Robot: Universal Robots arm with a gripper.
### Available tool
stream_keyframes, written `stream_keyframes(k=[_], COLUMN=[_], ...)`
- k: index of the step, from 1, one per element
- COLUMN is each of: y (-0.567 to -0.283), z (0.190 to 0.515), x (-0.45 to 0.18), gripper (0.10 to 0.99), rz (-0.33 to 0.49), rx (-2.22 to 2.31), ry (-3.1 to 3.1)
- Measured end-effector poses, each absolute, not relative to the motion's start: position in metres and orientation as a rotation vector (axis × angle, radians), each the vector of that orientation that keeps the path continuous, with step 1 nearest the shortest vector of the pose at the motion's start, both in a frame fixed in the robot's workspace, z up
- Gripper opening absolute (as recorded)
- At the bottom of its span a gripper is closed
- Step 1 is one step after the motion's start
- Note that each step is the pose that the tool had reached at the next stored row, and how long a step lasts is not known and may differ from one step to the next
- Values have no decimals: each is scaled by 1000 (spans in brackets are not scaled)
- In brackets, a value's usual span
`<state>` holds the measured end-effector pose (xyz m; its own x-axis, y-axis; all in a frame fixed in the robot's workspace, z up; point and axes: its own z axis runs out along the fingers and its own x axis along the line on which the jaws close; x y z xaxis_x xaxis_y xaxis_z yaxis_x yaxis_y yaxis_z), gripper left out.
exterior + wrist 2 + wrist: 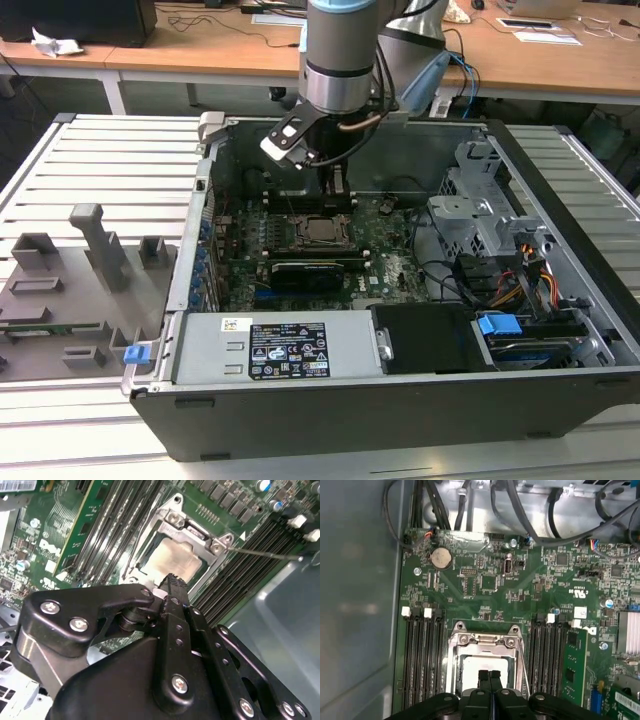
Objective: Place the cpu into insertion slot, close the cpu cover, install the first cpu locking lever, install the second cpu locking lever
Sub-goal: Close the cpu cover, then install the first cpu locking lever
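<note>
While the gripper (489,674) is hovering with its 2 fingers (483,678) pinched together on nothing, the cpu (472,664) is lying flat in the insertion slot (456,667) directly beneath the fingertips, with the cpu cover (481,640) framing its face.

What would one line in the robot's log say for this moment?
gripper: shut | position: just above cpu | cpu: seated | cpu cover: down over cpu

Soft even light; glare on the cpu (485,664).
</note>
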<state>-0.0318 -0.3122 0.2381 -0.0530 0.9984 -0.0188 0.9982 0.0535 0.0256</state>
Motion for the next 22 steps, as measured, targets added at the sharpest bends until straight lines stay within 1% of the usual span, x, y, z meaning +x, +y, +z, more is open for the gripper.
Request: stream_keyframes(k=[22], y=[-315], z=[237], x=[-36], gripper=[106], rz=[9], rx=[2140], ry=[2257])
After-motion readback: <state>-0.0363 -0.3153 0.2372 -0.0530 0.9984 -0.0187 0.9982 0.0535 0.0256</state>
